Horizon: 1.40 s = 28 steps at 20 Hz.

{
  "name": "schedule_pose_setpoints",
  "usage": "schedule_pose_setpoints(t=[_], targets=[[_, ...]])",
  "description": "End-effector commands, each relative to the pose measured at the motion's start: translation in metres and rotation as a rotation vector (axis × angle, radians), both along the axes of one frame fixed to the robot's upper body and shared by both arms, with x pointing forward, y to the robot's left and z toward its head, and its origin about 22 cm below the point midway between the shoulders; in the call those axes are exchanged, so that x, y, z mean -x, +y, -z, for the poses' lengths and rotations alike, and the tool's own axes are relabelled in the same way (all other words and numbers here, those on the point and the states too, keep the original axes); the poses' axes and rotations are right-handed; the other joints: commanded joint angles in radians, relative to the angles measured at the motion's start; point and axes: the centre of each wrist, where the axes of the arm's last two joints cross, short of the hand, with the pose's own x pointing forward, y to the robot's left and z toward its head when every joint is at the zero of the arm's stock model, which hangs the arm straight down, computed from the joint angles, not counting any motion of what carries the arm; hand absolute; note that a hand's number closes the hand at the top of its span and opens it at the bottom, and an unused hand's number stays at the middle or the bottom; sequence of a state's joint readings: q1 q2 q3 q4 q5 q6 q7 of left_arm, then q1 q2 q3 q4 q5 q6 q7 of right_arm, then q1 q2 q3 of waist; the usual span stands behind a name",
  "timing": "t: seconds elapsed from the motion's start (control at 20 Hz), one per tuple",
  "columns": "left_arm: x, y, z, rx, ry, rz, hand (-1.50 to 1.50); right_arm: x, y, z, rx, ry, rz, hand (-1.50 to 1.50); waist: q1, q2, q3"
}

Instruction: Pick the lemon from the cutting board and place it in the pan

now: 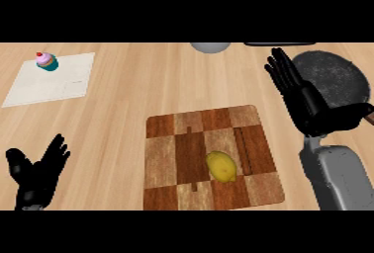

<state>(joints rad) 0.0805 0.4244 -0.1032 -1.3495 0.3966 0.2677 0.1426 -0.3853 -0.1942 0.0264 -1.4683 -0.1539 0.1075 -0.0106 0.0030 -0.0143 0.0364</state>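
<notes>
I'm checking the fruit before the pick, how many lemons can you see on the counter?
1. The lemon lies on the cutting board, near its lower right part. No other lemon shows, though the right hand covers part of the pan.

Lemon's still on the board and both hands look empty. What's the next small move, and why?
Probably bring the right hand down and left over the lemon. That hand is open, raised beside the pan, holding nothing, and the lemon lies untouched on the cutting board. The left hand rests open at the lower left edge.
</notes>
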Motion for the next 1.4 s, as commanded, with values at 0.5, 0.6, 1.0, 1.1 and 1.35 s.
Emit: schedule_pose_setpoints(t=[0.5,0.6,1.0,1.1,1.35], targets=[[-0.078,-0.059,-0.104,0.01,-0.411,0.192,0.0,-0.001,-0.023,-0.014,0.198,-0.289,-0.572,1.5,-0.018,0.017,-0.033],[-0.064,-0.057,-0.1,0.01,-0.411,0.208,0.0,-0.007,-0.06,-0.011,0.294,-0.263,-0.549,-1.5,0.005,0.017,-0.034],[-0.083,-0.07,-0.089,0.023,-0.396,0.22,0.0,-0.028,-0.05,-0.049,0.559,-0.449,-0.628,-1.5,0.001,0.018,-0.036],[-0.07,-0.053,-0.091,0.006,-0.406,0.231,0.0,-0.035,-0.049,-0.064,0.565,-0.457,-0.648,-1.5,0.007,0.015,-0.037],[-0.067,-0.058,-0.106,-0.001,-0.403,0.247,0.0,-0.03,0.002,-0.078,0.845,-0.498,-0.696,-1.5,0.016,0.011,-0.037]])
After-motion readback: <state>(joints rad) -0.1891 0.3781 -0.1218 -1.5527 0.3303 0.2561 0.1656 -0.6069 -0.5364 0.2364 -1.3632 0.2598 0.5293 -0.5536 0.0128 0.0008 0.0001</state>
